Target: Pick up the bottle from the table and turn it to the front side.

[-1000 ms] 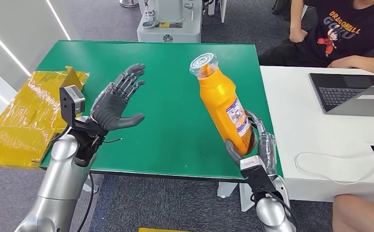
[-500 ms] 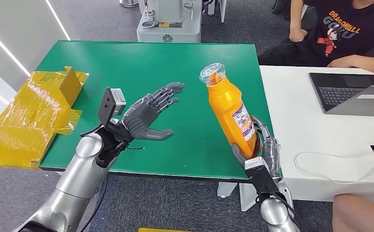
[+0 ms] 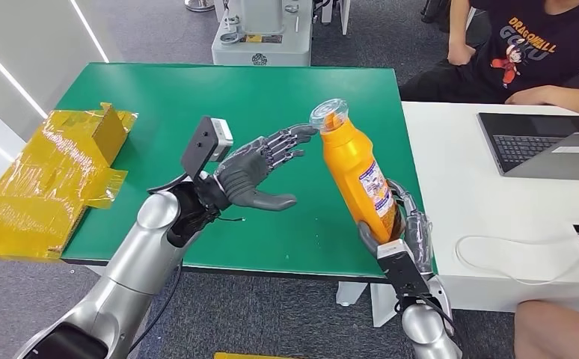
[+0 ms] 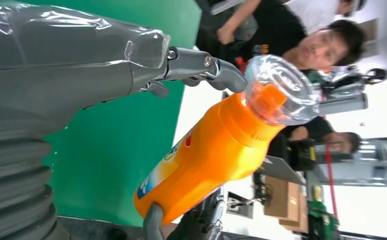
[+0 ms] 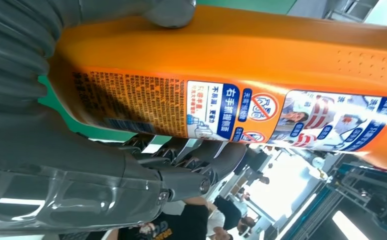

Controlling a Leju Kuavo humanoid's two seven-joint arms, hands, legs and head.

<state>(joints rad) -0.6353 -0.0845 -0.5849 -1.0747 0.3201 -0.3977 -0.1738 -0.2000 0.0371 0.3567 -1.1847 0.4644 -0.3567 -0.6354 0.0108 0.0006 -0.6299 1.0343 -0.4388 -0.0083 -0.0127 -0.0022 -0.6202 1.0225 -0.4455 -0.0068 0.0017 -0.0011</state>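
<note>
The orange bottle is held up over the near right part of the green table, its long axis close to upright but leaning, the capped top tipped toward the robot's left and away from the robot, the base low at the table's near right edge. The right hand grasps it around the lower body, fingers wrapped round the far side and thumb on the near side, so the base sits inside the hand. The bottle is a tall orange plastic one with a narrower neck, a clear domed cap over an orange nozzle, and a printed label in white, blue and red on the side toward the head camera; the right wrist view shows that label with small text, blue panels and red prohibition symbols. The left hand is held palm-open above the table just left of the bottle, holding nothing, fingers spread and reaching to the cap; in the left wrist view a fingertip lies right at the cap's rim, though contact cannot be told.
</note>
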